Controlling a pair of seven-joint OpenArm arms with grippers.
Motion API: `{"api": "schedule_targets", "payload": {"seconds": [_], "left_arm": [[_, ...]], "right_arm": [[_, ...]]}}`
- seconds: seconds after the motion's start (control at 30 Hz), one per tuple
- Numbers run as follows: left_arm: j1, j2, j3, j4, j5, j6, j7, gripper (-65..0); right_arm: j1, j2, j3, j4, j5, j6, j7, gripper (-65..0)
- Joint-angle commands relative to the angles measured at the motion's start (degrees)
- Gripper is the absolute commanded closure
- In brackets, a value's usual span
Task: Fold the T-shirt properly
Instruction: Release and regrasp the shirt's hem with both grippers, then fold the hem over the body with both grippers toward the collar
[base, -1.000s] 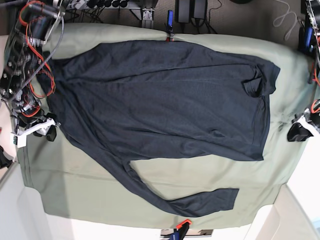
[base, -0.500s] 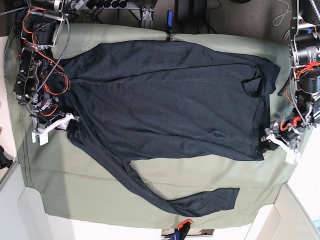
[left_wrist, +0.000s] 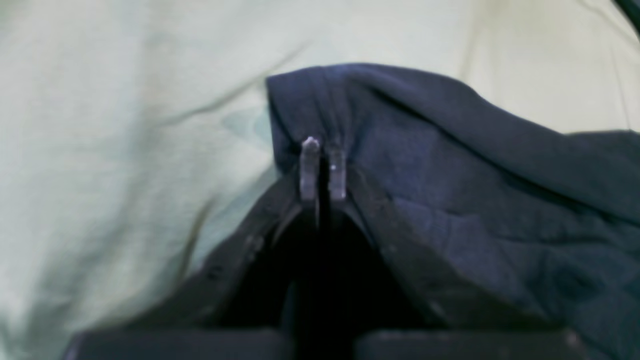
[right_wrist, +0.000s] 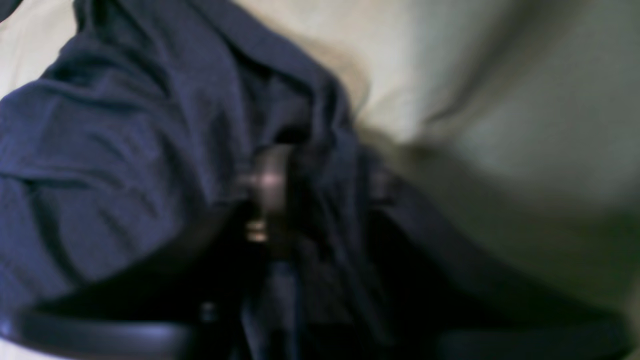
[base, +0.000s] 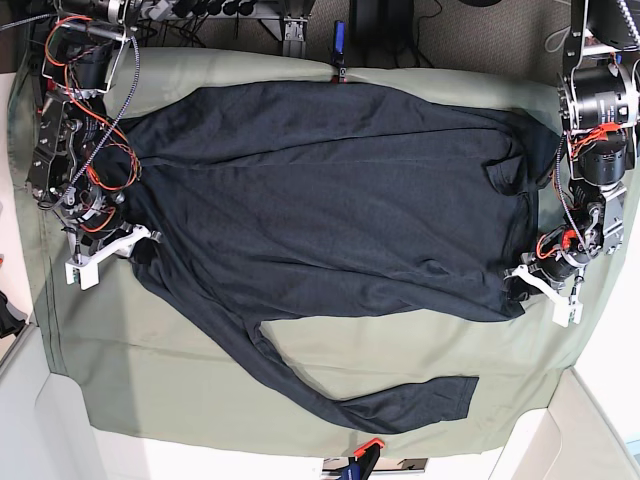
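Observation:
The dark navy T-shirt lies spread flat on the sage-green cloth. One long sleeve trails toward the front edge. My left gripper is at the shirt's lower right corner. In the left wrist view its fingertips stand nearly together, and the gripper is pinched on the shirt's corner. My right gripper is at the shirt's left edge. The right wrist view is blurred. There the gripper has shirt fabric bunched between its jaws.
A blue clamp holds the cloth at the back edge and an orange clamp at the front edge. Orange cables hang on the arm at the left. A folded sleeve lies at the right.
Both grippers came in from the table's sides onto the shirt's edges. In the last half second the left gripper slid a little further onto the corner. The right gripper hardly moved.

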Motion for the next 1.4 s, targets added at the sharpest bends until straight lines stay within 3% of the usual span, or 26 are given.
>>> {"api": "schedule_targets", "payload": {"seconds": [0.0,0.03,0.27,0.4,0.67,0.8,0.97,1.03,1.17,1.37], "left_arm": [[-1.57,-1.62,-0.15,0.92,-1.55,-2.35,-1.46,0.0],[-1.57,-2.01,-0.15,1.2,-2.54,-2.35,-1.44,0.0],[-0.74,-5.7,-0.15,7.04,-6.32,-2.35,0.31,0.0],[1.92,-7.43,-0.15,13.73,-6.56,-2.35,2.54,0.0],[16.37,-12.66,-1.03,33.75,-7.5,-2.35,2.64,0.0],[26.34,-14.6,-6.23,45.42,-7.78,-2.35,3.39,0.0],[38.69,-14.53,-17.62,54.95,-8.46,-2.35,3.54,0.0],[42.34,-14.53,-20.2,56.5,-9.4,-2.35,3.54,0.0],[46.45,-14.14,-21.0,57.2,-9.97,-2.35,3.48,0.0],[47.34,-9.68,-21.0,57.18,-9.94,-2.35,5.75,0.0]], "right_arm": [[1.27,0.59,0.11,0.81,0.85,0.98,0.94,-4.2],[1.27,0.61,0.11,0.81,0.83,1.05,0.94,0.0],[1.22,0.61,0.31,3.21,0.63,1.92,1.49,0.0],[1.09,0.59,0.5,6.99,0.68,2.47,-0.94,0.0],[-8.17,1.33,0.55,20.83,0.7,2.43,-1.46,0.0],[-15.28,1.73,1.92,27.04,0.85,2.45,0.09,0.0],[-22.1,1.73,7.02,33.09,3.98,2.91,0.07,0.0],[-23.54,1.73,9.35,33.9,6.38,5.6,0.02,0.0],[-25.18,1.73,12.35,33.88,8.85,7.37,-0.72,0.0],[-26.16,1.55,12.87,33.88,8.79,7.32,-1.73,0.0]]}}
